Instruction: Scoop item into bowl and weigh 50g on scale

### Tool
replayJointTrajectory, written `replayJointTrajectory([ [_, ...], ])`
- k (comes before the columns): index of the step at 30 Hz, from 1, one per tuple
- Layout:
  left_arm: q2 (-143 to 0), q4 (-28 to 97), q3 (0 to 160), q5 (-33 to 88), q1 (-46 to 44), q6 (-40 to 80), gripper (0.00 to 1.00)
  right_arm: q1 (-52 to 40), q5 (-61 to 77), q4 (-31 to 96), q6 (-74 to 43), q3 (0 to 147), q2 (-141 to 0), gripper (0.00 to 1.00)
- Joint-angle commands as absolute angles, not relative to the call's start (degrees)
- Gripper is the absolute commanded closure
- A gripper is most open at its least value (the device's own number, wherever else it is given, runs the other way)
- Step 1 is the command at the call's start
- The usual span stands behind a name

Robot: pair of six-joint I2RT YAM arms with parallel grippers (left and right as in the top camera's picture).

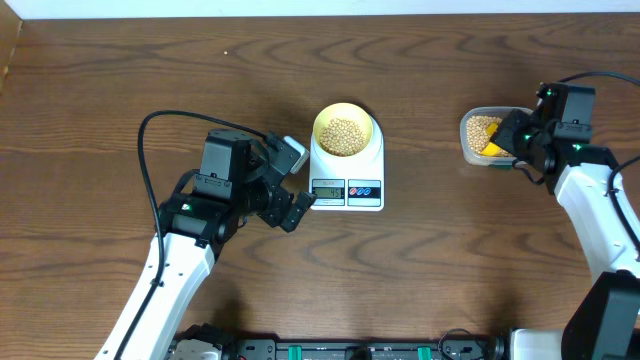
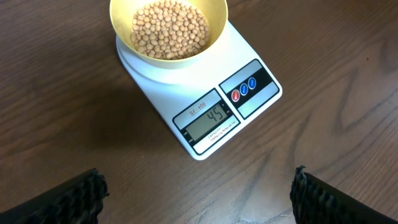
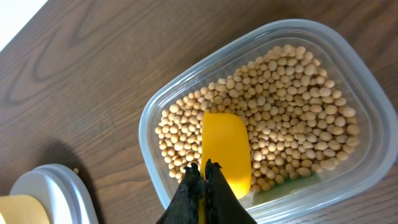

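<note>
Beans (image 2: 168,28) in bowl (image 2: 119,31) on scale (image 2: 180,93), slightly short | right jaws clamp scoop (image 3: 227,146): take few | left jaws spread wide, empty

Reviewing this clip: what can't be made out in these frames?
- Right wrist: the handle of the scoop is hidden inside the shut right gripper and cut off by the bottom edge.
- Overhead: the right gripper covers part of the tub.
- Overhead: the fine print on the scale is too small to read.
- Left wrist: the far rim of the bowl is cut off by the top edge.
</note>
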State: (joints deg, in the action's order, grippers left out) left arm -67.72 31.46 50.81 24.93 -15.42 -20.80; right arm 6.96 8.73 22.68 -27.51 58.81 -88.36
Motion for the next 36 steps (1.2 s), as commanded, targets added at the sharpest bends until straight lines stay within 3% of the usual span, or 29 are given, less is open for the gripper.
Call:
replayJointTrajectory([
  [1,-67.8,31.4,50.7,24.6,-15.2,-20.5,0.03,8.4,10.2,22.9,-28.7,58.8,-89.1,0.99],
  [23,-67.8,31.4,50.7,24.6,-15.2,-20.5,0.03,19.2,28.8,16.7,-28.2,58.8,-89.1,0.99],
  [36,-67.8,31.4,50.7,24.6,-15.2,-20.5,0.03,20.6,38.0,15.4,-25.6,58.8,-89.1,0.99],
])
